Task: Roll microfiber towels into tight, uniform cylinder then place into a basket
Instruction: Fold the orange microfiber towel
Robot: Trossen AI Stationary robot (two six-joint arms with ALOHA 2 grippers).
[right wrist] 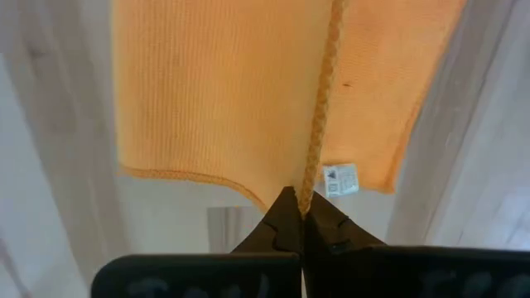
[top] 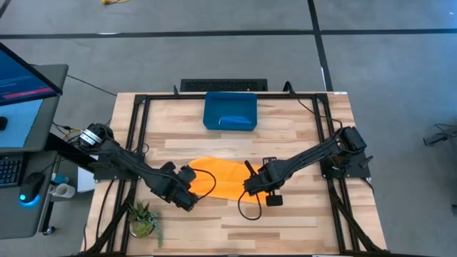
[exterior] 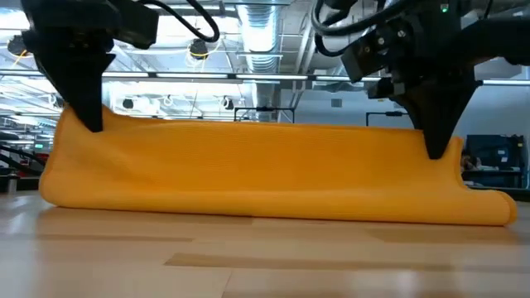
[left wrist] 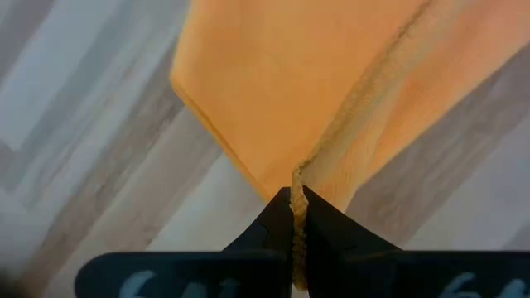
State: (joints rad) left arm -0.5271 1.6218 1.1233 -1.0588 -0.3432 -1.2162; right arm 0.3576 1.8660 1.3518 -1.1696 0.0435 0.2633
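Observation:
The yellow-orange microfiber towel [top: 220, 175] lies at the table's middle, its lower fold [exterior: 273, 207] resting on the wood. Its top edge is raised between my two grippers. My left gripper [top: 190, 184] is shut on the towel's left end and my right gripper [top: 251, 184] on its right end. The dark blue basket [top: 214, 108] stands at the table's far middle. A lighter blue cloth [top: 236, 121] lies inside it. My left gripper pinches the towel's stitched hem [left wrist: 300, 184] between its two fingers, at the towel's left end, coming steeply from above. The hem is lifted and the cloth falls away below it to the table. My right gripper pinches the stitched hem [right wrist: 310, 192] between its fingers at the towel's right end, near the white label [right wrist: 340, 179], pointing down. The held edge [exterior: 265, 124] runs nearly straight between both grippers, clear of the table.
A small potted plant [top: 143, 218] stands at the near left corner. A black keyboard-like bar [top: 223, 85] lies beyond the far edge. Bare wood stretches between towel and basket and along the near edge. A desk with a monitor [top: 25, 78] is to the left.

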